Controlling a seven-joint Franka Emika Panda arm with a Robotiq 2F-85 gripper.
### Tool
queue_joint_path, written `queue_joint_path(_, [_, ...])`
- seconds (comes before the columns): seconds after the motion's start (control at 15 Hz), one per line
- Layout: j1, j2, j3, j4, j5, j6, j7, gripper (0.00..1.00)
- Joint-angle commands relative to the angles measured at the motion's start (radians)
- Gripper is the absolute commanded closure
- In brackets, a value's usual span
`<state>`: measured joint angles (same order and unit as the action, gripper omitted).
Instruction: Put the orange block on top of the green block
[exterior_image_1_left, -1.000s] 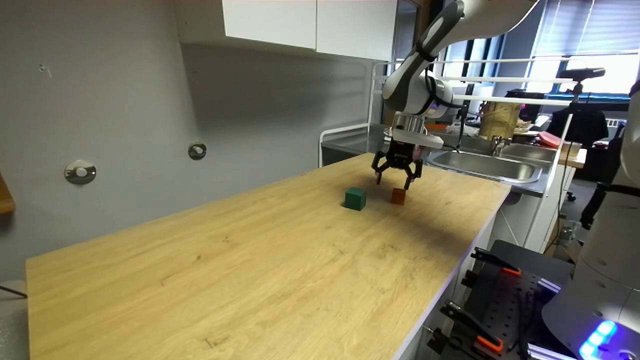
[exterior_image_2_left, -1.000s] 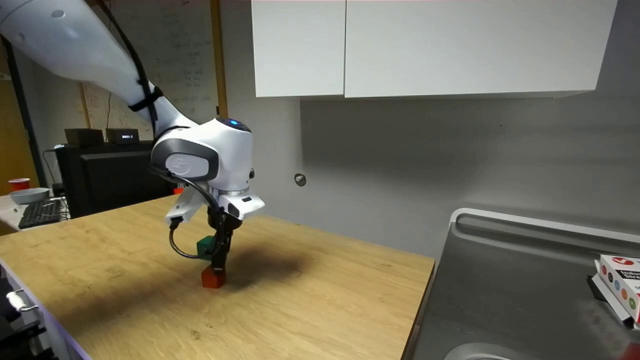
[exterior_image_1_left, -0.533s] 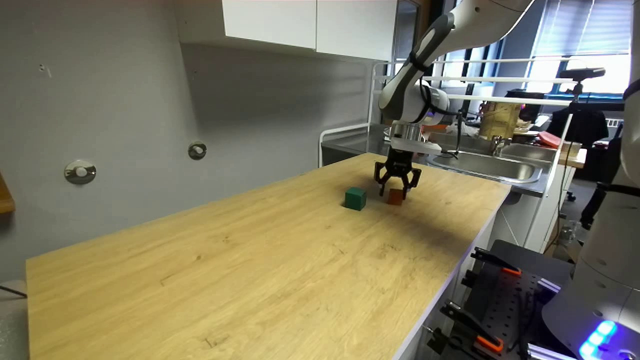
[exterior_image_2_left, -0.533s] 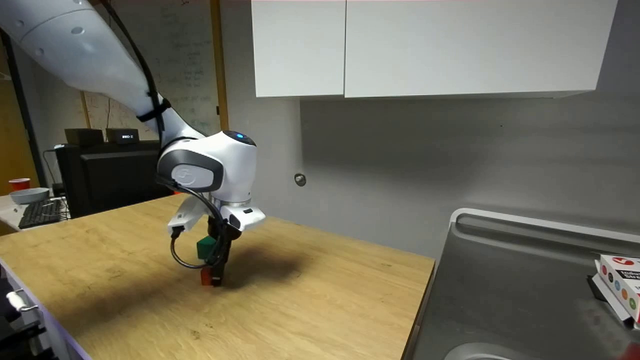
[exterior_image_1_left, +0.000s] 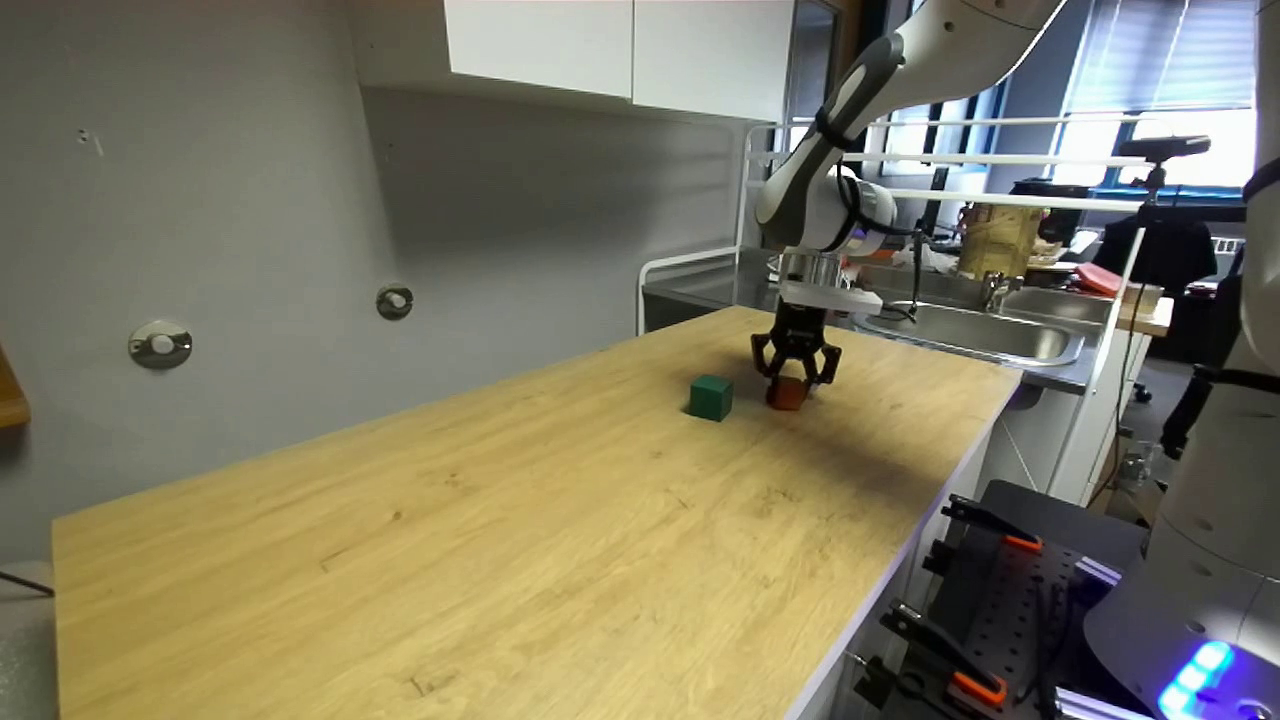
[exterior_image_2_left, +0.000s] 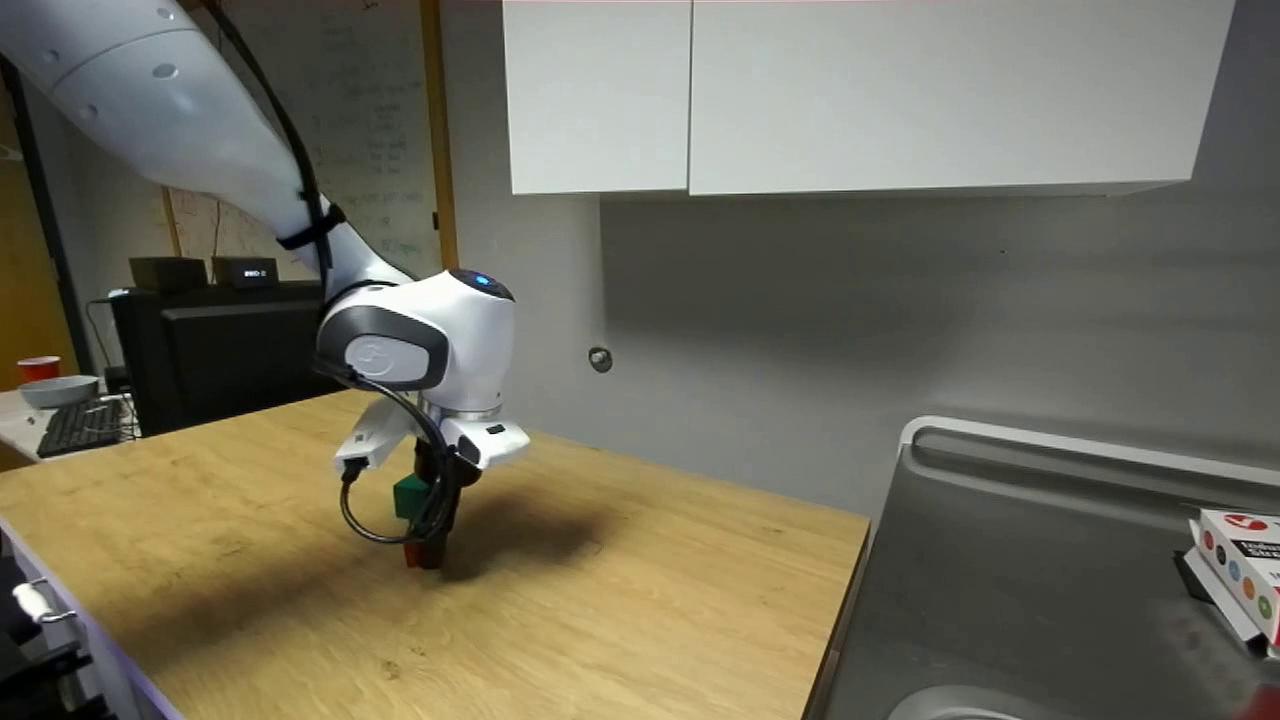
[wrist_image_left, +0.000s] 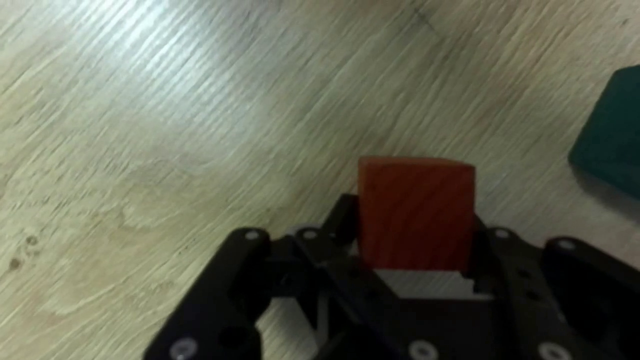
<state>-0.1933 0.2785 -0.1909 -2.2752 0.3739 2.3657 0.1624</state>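
Note:
The orange block (wrist_image_left: 417, 215) fills the space between the two fingers in the wrist view, with a finger against each side of it. My gripper (exterior_image_1_left: 795, 392) is shut on it down at the wooden table; whether the block's underside touches the wood I cannot tell. In an exterior view the orange block (exterior_image_2_left: 412, 556) is mostly hidden behind the finger and a cable. The green block (exterior_image_1_left: 711, 398) sits on the table a short way from the gripper, apart from it. At the right edge of the wrist view the green block (wrist_image_left: 612, 135) is cut off by the frame.
The wooden table (exterior_image_1_left: 450, 540) runs along a grey wall. White cabinets (exterior_image_2_left: 860, 95) hang above. A metal sink (exterior_image_1_left: 970, 332) lies past the table's far end, beside a white rail frame (exterior_image_1_left: 690, 260). A black cable (exterior_image_2_left: 362, 530) loops low beside the gripper.
My gripper has come down around the orange block and its fingers have drawn together onto it. The block shifted slightly. The green block has stayed in place.

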Motion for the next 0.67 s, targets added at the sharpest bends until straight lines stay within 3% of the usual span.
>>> queue_joint_path(0.0, [0.003, -0.028, 0.000, 0.000, -0.027, -0.023, 0.044, 0.78])
queue_joint_path(0.6, [0.069, -0.160, 0.002, 0.064, -0.253, -0.085, 0.217, 0.78])
